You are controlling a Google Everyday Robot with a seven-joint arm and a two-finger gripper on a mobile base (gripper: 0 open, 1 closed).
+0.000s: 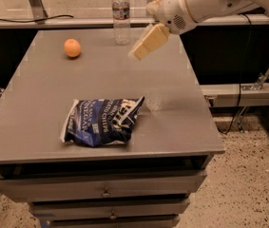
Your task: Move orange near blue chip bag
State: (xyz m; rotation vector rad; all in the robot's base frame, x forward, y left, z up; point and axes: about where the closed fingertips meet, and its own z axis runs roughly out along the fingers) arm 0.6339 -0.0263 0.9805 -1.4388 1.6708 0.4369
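Grey counter point(181, 127): a flat top that carries the orange, the chip bag and a bottle.
Drawers point(105, 192): stacked under the counter's front edge, each with a small knob at the middle.
Orange point(72, 47): rests on the far left part of the counter, alone. It is well apart from the blue chip bag and sits to the left of the bottle.
Blue chip bag point(103, 121): lies flat near the front edge, left of centre. It is crumpled, its white lettering faces up, and its upper right corner points toward the middle of the counter.
Water bottle point(121, 14): clear plastic, upright at the back edge, between the orange and the end effector.
End effector point(138, 52): tan, hanging in the air over the back of the counter, just right of the bottle. It is tilted down and to the left, apart from every item on the surface and well away from the orange. Whether it is wide or narrow cannot be told.
Arm point(205, 1): white, reaching in from the upper right.
Floor point(248, 184): speckled, to the right of the counter.
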